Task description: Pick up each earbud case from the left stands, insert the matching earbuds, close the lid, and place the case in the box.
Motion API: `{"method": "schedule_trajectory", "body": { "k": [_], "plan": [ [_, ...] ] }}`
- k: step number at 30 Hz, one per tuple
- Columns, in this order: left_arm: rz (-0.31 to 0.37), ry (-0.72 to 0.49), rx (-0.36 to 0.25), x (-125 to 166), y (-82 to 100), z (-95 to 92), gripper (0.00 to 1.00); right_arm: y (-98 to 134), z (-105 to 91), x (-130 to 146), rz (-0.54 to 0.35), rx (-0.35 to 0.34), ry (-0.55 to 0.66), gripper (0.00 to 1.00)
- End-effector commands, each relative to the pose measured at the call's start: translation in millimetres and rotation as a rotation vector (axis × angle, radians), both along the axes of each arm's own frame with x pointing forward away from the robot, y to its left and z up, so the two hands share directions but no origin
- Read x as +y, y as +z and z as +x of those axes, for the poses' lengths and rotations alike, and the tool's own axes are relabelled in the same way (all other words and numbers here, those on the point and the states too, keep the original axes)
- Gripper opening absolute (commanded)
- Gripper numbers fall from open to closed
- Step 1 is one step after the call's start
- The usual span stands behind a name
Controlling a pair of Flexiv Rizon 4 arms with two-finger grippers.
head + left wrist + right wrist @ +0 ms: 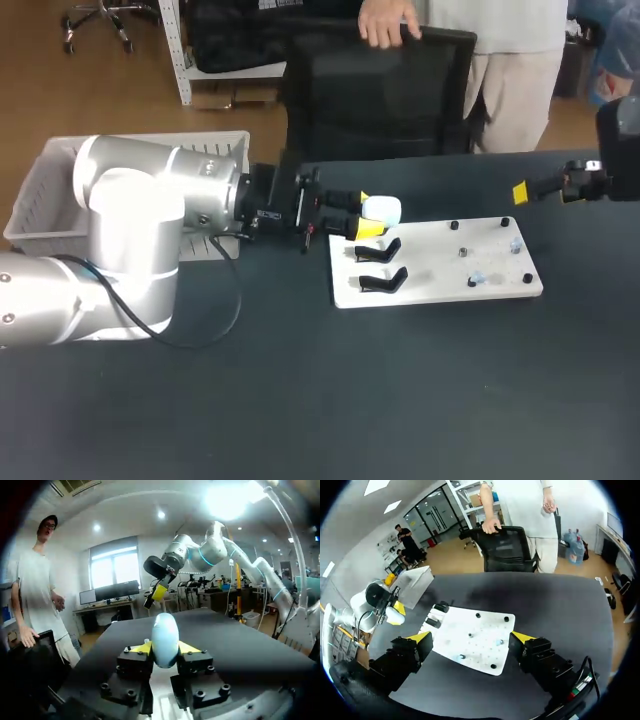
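Pinched from both sides in left gripper point(364, 214): earbud case point(383, 210), centre frame, just above empty stands point(380, 250); apparently lifted clear for loading. Spread wide, empty, at right edge: right gripper point(545, 188), presumably awaiting earbuds point(478, 279) on white board point(430, 290). Upper left: box point(40, 190), final destination.

Matte black table point(400, 400) sits on brown floor point(40, 100), black mesh office chair point(380, 90) at its far edge, bright ceiling lights point(227, 500) overhead.
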State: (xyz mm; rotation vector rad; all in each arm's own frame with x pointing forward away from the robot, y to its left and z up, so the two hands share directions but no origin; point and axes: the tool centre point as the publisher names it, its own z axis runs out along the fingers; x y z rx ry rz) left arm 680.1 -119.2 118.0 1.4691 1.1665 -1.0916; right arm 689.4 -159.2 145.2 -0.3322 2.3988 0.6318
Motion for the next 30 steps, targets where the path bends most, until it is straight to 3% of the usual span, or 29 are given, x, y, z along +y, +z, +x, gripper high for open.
{"method": "schedule_trajectory", "body": {
  "k": [1, 6, 15, 30],
  "plan": [
    [-0.007, -0.020, 0.003, -7.2, -2.7, 2.8, 0.00, 5.1, -8.2, 14.8, -0.016, -0.005, 0.013, 1.00],
    [-0.010, -0.031, 0.015, -11.3, -3.5, 3.2, 0.00, 13.0, -18.7, 31.1, -0.016, -0.020, 0.060, 1.00],
    [-0.032, -0.040, 0.059, -18.2, -4.3, 4.6, 0.00, 17.3, -31.7, 69.7, -0.119, -0.020, 0.094, 1.00],
    [-0.049, -0.035, 0.081, -22.0, -7.6, 2.5, 0.00, 13.9, -32.3, 113.3, -0.171, 0.016, 0.169, 1.00]
  ]
}}
